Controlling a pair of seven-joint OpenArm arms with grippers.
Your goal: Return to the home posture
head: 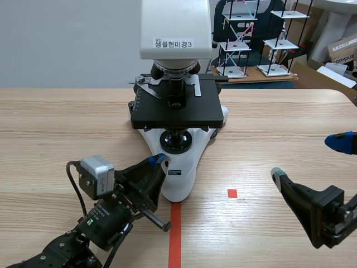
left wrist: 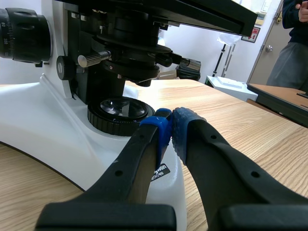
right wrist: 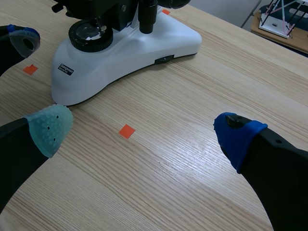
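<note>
Tabletop [head: 67, 123]: pale wood grain, running across the whole scene. Microscope [head: 175, 33]: white body with a black stage [head: 175, 106], standing upright at the tabletop's middle; its white base [head: 178, 181] points toward the robot and carries a round lens [head: 177, 139] in a black collar. Frame models [head: 240, 39]: thin rod-and-plate stands on a surface behind the tabletop. Left arm [head: 83, 234]: black, low over the near tabletop, with a grey camera [head: 96, 176] on its wrist. Left hand [left wrist: 172, 130]: blue pads pressed together with nothing between them, tips at the base's near side just beside the lens collar; whether they touch the base cannot be told. Right hand [right wrist: 143, 132]: fingers spread wide, one grey-green pad and one blue, holding nothing, over bare tabletop beside the base and apart from it. Tape line [head: 175, 234]: orange-red, running from the base's front tip toward the robot. Tape square [head: 232, 193]: orange-red, small, between the base and the right hand.
</note>
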